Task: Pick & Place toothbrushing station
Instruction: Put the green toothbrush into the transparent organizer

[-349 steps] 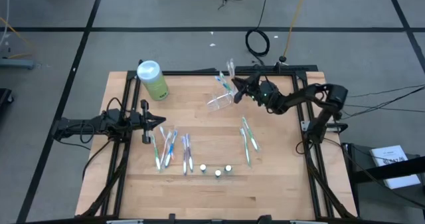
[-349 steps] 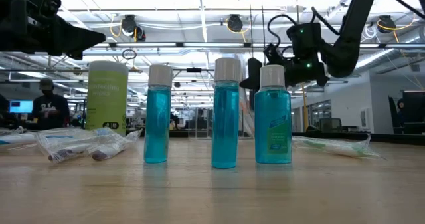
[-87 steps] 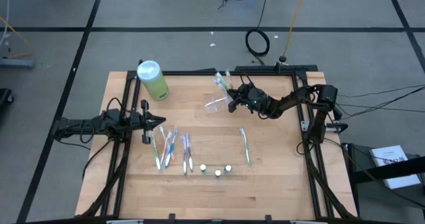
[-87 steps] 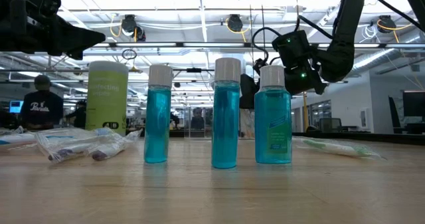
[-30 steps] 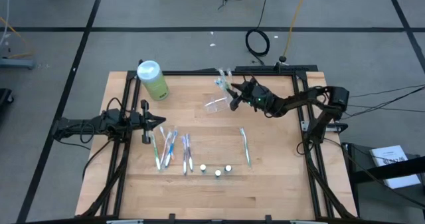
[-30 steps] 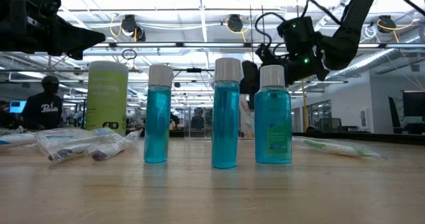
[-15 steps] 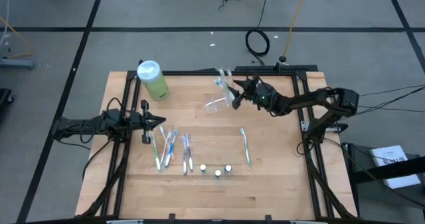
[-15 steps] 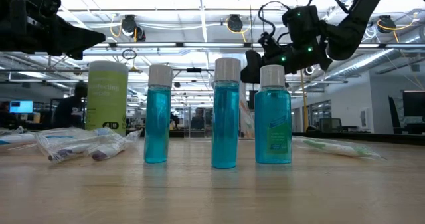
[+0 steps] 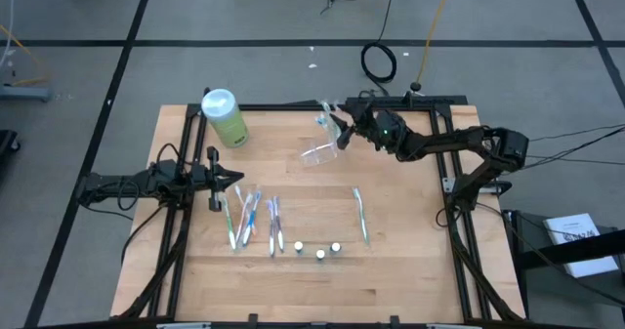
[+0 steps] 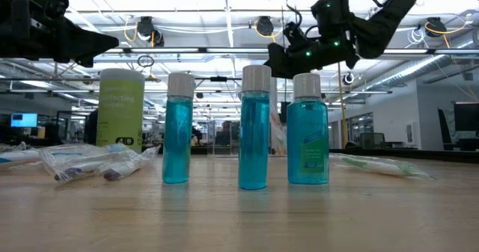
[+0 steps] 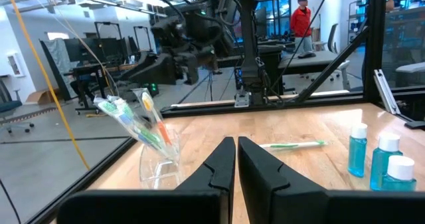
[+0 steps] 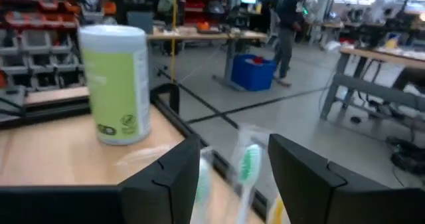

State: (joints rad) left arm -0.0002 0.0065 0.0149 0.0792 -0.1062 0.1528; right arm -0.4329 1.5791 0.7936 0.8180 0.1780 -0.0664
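The toothbrushing station is a small clear holder standing on its base on the table's far middle. Several toothbrushes lean out of it toward the far edge. My right gripper hangs open above those brush heads. In the right wrist view a green brush head shows in the gap between the fingers, apart from both. My left gripper hovers shut at the table's left, holding nothing.
A light-green bottle with a white cap stands at the far left. Several packed toothbrushes lie left of centre, and one toothbrush lies right of centre. Three small blue bottles stand near the front edge.
My right gripper has risen and drawn back toward the table's far edge, away from the holder, and has opened. The holder and its toothbrushes have stayed where they were.
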